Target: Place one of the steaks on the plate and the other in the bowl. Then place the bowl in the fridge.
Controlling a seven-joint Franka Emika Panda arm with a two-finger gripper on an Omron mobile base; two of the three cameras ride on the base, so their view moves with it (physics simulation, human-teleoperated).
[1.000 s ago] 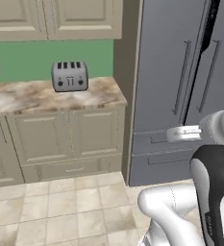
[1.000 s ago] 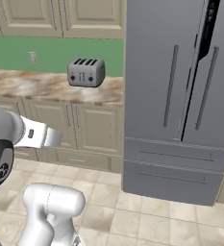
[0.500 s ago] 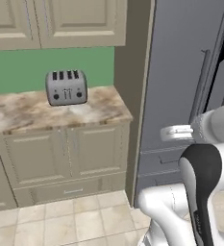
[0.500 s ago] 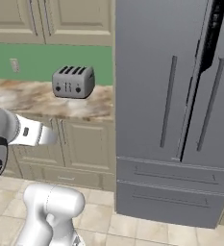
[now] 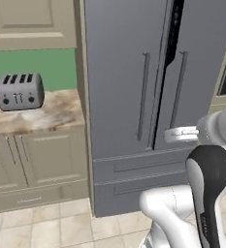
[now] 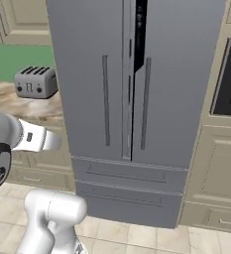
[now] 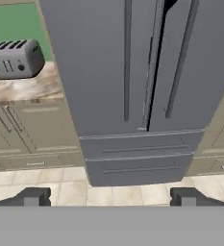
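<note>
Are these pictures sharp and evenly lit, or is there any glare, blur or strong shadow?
Left base view: flat even light, no glare on the fridge, slightly soft edges. Right base view: the same; a dark gap shows between the fridge doors. Hand view: the toaster looks a little soft, with only a faint shadow on the counter.

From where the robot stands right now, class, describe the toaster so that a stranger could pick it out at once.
Start at the tall grey fridge with two long vertical handles. To its left runs a marbled beige counter over cream cabinets. The toaster stands on it against the green wall: a small silver box with slots on top.
</note>
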